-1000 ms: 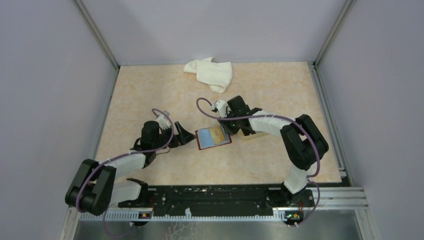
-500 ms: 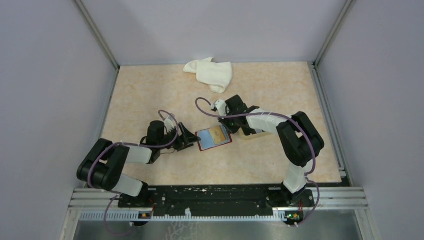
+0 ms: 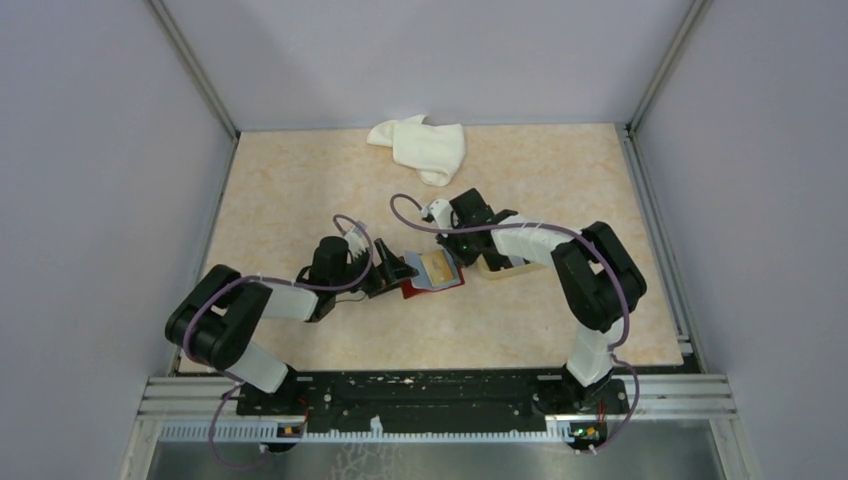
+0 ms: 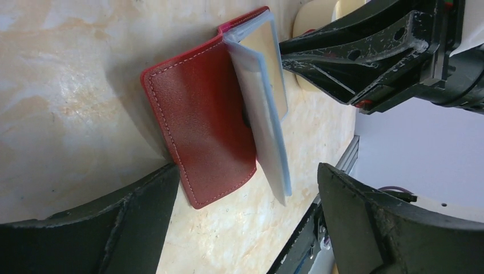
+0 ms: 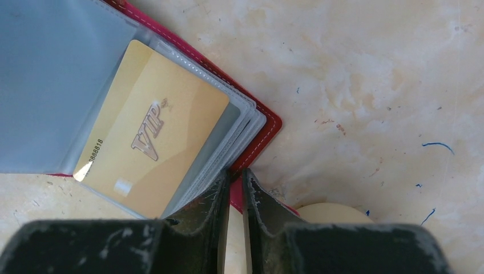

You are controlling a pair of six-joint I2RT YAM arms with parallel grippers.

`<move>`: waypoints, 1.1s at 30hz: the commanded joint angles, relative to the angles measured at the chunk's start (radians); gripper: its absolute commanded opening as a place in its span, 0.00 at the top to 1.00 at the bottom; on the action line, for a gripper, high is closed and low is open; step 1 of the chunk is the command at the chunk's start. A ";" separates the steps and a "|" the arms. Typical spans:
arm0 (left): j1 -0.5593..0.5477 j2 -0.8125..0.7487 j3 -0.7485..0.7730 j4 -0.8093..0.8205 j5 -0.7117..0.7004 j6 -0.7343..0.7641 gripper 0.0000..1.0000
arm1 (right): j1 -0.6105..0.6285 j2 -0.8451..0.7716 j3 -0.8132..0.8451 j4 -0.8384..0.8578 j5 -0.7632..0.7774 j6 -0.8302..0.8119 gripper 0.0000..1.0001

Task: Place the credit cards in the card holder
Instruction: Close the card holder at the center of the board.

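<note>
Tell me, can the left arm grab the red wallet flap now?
Probably yes. The left tool is open, and the raised red cover of the card holder lies in its gap with nothing blocking it. The right tool sits at the opposite edge, out of the way.

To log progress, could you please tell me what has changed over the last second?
The left gripper, fingers open, slid right and lifted the left cover of the card holder, folding it partway shut. The right gripper stayed pinching the holder's right edge; the white cloth stayed put.
</note>
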 commanded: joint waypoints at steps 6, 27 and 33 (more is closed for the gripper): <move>-0.008 0.108 -0.068 0.390 0.102 -0.115 0.08 | 0.003 0.054 0.019 -0.054 -0.038 0.017 0.86; -0.007 0.390 0.021 0.901 0.283 -0.310 0.36 | -0.006 0.033 0.032 -0.066 -0.111 0.052 0.86; -0.007 0.396 0.058 0.871 0.289 -0.297 0.41 | -0.021 0.006 0.035 -0.068 -0.161 0.064 0.86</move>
